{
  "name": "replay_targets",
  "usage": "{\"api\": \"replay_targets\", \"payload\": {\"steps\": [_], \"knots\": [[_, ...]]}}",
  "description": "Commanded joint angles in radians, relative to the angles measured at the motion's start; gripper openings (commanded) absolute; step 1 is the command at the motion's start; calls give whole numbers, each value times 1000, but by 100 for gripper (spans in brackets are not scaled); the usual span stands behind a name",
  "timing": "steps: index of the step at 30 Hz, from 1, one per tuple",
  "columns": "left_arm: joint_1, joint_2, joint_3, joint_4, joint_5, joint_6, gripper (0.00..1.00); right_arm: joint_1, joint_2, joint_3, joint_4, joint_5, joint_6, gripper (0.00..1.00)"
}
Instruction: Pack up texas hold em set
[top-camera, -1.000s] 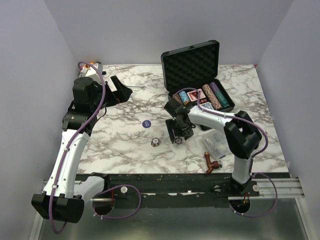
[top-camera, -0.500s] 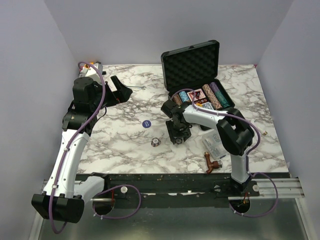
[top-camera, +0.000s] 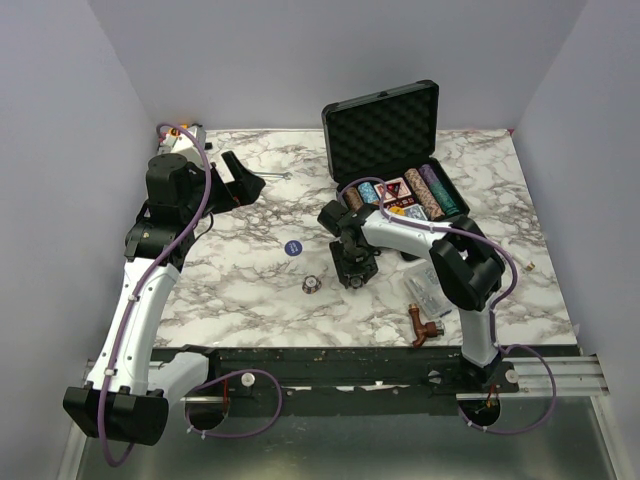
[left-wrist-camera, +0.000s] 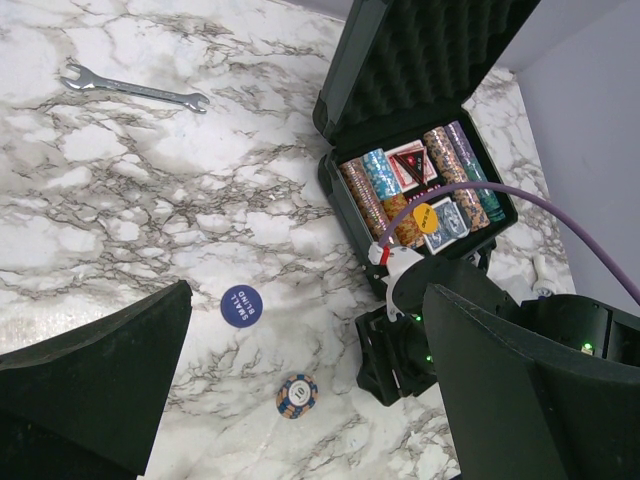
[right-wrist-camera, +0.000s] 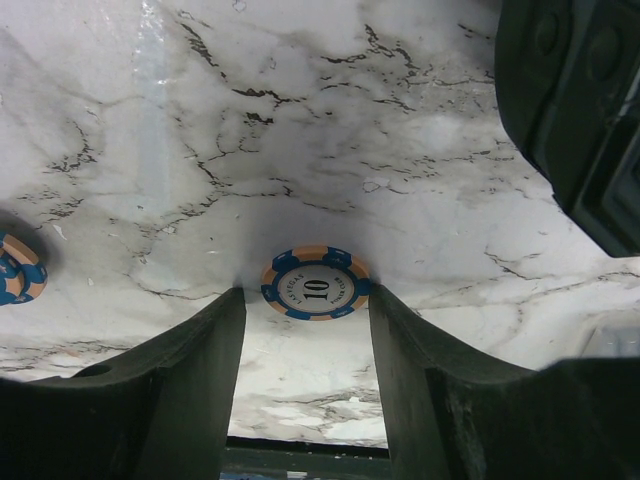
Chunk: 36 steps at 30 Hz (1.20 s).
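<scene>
The black case (top-camera: 385, 128) stands open at the back right, its tray (left-wrist-camera: 420, 190) filled with rows of striped chips, card decks and a yellow disc (left-wrist-camera: 426, 218). My right gripper (top-camera: 352, 274) points down at the table in front of the case. Its jaws (right-wrist-camera: 307, 300) flank a blue-and-orange "10" chip (right-wrist-camera: 316, 285) lying flat, with a thin gap on the left. A second striped chip (top-camera: 313, 285) lies to its left, and a blue "small blind" disc (top-camera: 292, 247) lies beyond. My left gripper (top-camera: 240, 180) hovers wide open and empty at the back left.
A wrench (left-wrist-camera: 135, 90) lies near the back edge. A clear compartment box (top-camera: 428, 288) and a brown pipe fitting (top-camera: 424, 327) sit near the front right, beside the right arm. The case's front wall (right-wrist-camera: 580, 110) is close behind the right gripper.
The right gripper's jaws have narrowed around the "10" chip, and the right arm's elbow has swung left. The left arm has not moved.
</scene>
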Motion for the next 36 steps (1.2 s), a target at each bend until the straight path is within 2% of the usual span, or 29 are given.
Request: {"api": "replay_targets", "payload": {"steps": [1, 5, 12, 19, 24, 30, 36], "knots": [[-6, 2, 13, 11, 19, 0, 99, 11, 85, -43, 85, 32, -10, 55], [-5, 4, 13, 12, 18, 0, 99, 12, 107, -28, 79, 20, -31, 58], [-5, 2, 13, 11, 17, 2, 99, 12, 120, -26, 94, -13, -60, 58], [-6, -1, 13, 10, 13, 4, 99, 11, 116, -36, 110, -17, -101, 40], [-6, -1, 13, 11, 12, 4, 99, 12, 75, -24, 97, -24, -126, 17], [-6, 3, 12, 11, 12, 3, 99, 28, -15, 12, 120, -43, -143, 1], [-5, 1, 13, 10, 5, 5, 98, 62, -33, 72, 102, -100, -137, 1]]}}
